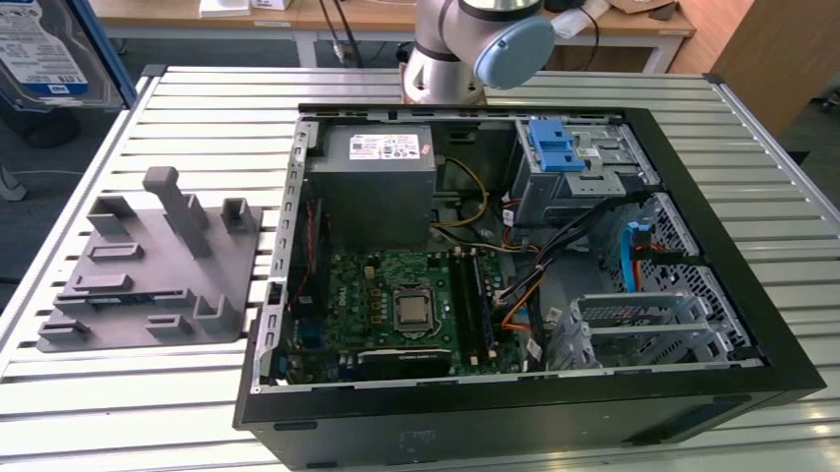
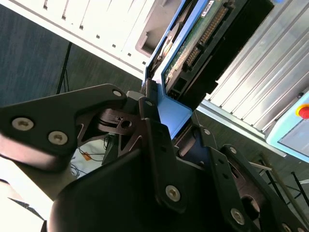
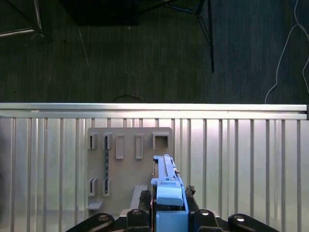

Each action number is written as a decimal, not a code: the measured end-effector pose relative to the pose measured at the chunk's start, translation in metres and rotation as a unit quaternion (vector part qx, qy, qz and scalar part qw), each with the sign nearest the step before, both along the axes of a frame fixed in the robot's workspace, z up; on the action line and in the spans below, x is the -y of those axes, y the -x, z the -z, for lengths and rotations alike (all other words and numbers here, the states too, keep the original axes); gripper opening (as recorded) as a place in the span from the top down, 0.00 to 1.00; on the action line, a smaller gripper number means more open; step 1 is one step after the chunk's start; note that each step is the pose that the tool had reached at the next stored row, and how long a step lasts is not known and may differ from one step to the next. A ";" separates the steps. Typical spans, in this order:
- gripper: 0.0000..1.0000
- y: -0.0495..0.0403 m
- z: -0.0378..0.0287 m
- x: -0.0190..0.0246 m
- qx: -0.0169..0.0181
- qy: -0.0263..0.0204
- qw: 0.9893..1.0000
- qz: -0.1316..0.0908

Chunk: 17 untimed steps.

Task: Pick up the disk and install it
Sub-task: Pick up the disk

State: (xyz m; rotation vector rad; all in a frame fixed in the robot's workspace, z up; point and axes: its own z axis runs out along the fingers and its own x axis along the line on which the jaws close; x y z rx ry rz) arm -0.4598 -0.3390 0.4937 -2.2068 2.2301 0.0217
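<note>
The gripper is closed narrowly on the disk, its black fingers pressing the blue bracket from both sides. In the second wrist view the gripper clamps the bracket below the disk's green circuit board. The disk hangs on edge, in the air above the grey plate on the slatted table. In the exterior view the disk sits high at the exterior view's left, well apart from the open case; the arm rises behind the case.

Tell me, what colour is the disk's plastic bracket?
Blue; the bracket on the disk shows best in the first wrist view.
</note>
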 end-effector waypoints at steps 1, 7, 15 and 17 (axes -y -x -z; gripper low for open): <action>0.64 0.0000 -0.0020 0.0000 0.000 0.000 1.000 0.000; 0.64 -0.0003 -0.0061 0.0037 0.000 0.000 1.000 0.000; 0.64 -0.0005 -0.0062 0.0074 0.000 0.000 1.000 0.000; 0.64 -0.0010 -0.0061 0.0074 0.000 0.000 1.000 0.000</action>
